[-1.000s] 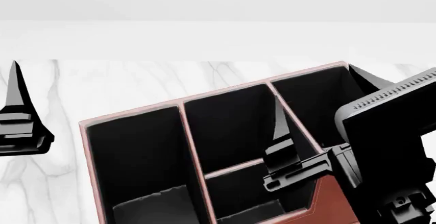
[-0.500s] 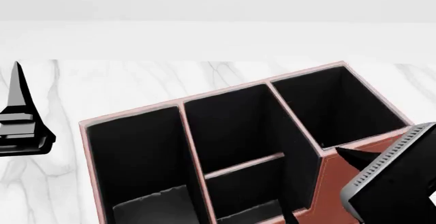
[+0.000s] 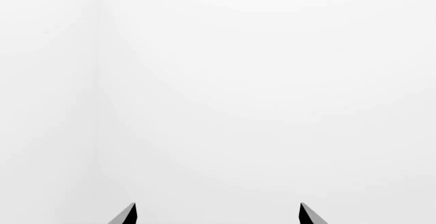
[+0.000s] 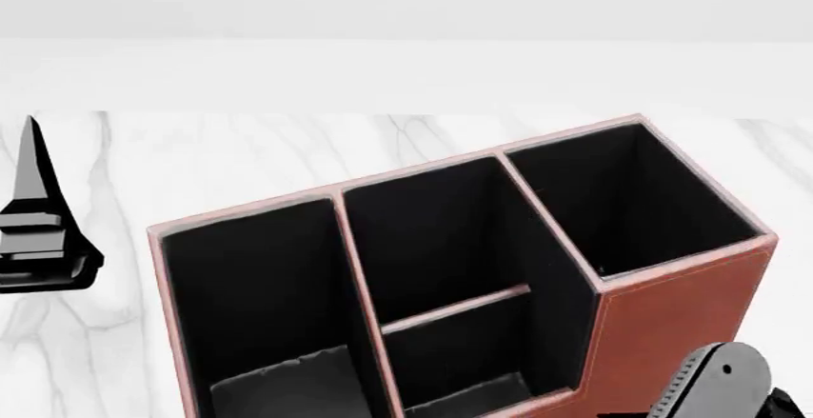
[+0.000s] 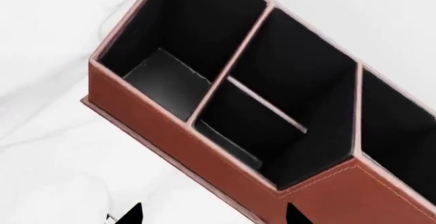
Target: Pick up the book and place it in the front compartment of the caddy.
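The red-brown caddy [image 4: 673, 304] with its black interior stands on the marble table, and it also shows in the right wrist view [image 5: 225, 170]. The front compartment [image 4: 426, 237] is the smaller middle cell in front of the low divider bar [image 4: 458, 308]; in the right wrist view the compartment [image 5: 299, 76] looks plain black inside. I cannot make out the black book in any view. My right gripper [image 5: 214, 216] is open and empty, pulled back beside the caddy's outer wall. My left gripper [image 3: 218, 216] is open and empty, facing blank white. One left finger [image 4: 32, 180] shows at the far left.
The white marble table [image 4: 254, 161] runs around the caddy to a pale back wall. Part of my right arm [image 4: 714, 380] shows at the lower right, in front of the caddy's tall end.
My right gripper, which was open over the caddy's middle cells, has drawn back down and to the right, leaving the head view except for part of the arm. The left gripper has not moved.
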`<state>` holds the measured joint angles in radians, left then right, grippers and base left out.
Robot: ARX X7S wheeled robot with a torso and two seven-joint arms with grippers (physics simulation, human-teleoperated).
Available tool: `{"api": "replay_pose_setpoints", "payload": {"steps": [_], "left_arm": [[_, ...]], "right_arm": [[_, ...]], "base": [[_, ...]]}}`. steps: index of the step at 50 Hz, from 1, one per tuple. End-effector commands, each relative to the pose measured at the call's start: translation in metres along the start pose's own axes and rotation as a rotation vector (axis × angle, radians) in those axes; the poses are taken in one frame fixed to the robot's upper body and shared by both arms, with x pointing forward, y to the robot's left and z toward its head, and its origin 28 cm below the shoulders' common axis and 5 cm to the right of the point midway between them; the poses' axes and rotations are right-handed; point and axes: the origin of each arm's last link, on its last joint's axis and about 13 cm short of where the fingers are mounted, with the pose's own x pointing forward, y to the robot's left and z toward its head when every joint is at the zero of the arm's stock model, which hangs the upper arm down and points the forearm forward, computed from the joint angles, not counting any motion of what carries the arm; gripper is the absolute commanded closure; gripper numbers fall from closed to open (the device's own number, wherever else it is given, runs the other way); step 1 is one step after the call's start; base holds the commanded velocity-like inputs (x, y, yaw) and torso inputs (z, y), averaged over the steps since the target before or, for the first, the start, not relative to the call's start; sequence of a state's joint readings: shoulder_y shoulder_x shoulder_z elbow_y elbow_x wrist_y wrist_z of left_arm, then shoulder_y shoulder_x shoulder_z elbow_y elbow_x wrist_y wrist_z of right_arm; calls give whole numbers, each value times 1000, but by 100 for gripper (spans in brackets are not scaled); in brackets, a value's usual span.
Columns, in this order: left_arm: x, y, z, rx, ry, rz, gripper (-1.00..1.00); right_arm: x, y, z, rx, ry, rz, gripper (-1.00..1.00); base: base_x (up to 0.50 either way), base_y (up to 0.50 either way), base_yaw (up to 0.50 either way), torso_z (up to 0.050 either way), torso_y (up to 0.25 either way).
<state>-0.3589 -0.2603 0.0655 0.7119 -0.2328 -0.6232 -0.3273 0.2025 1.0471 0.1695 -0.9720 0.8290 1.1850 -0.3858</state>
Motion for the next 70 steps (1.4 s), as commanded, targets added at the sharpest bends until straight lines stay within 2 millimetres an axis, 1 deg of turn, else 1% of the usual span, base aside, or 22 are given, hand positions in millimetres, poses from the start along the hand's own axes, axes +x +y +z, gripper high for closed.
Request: {"api": "replay_pose_setpoints", "payload": {"steps": [1,11,25,45,57,70], "left_arm": [[2,3,0,-1,-12,21,-100],[3,3,0,1,-11,21,-100],[3,2,-1,3,-10,20,-100],[3,2,-1,4,-10,21,-100],[3,3,-1,4,-11,22,-100],[3,3,0,4,-13,25,-100]], "right_arm": [[-1,3,-3,-24,62,39,-100],[5,3,-3,-28,91,78,-100],[14,8,-6,-34,98,144,-100],[20,15,-7,-61,126,211,-100],[25,15,-8,-66,161,229,-100],[27,10,-11,-52,202,224,-100]], "base": [[0,0,0,0,0],[0,0,0,0,0],[0,0,0,0,0],[0,0,0,0,0],[0,0,0,0,0],[0,0,0,0,0]]}}
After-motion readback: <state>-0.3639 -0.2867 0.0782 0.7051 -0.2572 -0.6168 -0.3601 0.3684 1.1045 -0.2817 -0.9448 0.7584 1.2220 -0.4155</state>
